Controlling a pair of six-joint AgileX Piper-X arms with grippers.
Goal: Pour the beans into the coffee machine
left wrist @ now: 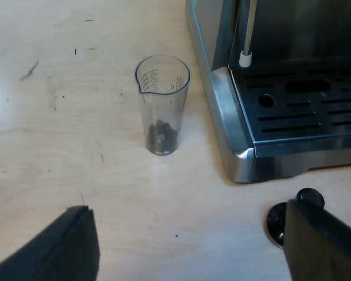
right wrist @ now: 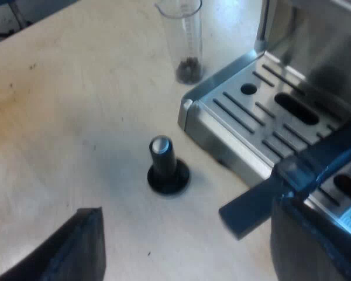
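Note:
A clear measuring glass [left wrist: 162, 105] stands upright on the wooden table with a small heap of coffee beans [left wrist: 162, 136] at its bottom, close beside the espresso machine's [left wrist: 222, 111] metal corner. My left gripper [left wrist: 190, 249] hangs open a short way before the glass, with nothing between its fingers. The same glass [right wrist: 184, 41] shows farther off from my right gripper [right wrist: 187, 252], which is also open and holds nothing. A tamper with a black knob [right wrist: 165, 164] stands between the right gripper and the glass.
The machine's slotted drip tray [left wrist: 304, 111] juts out beside the glass, with the steam wand's white tip [left wrist: 245, 58] above it. The tamper [left wrist: 281, 219] stands clear of my left gripper's finger. A dark flat bar [right wrist: 257, 202] hangs over the tray's edge [right wrist: 222, 140].

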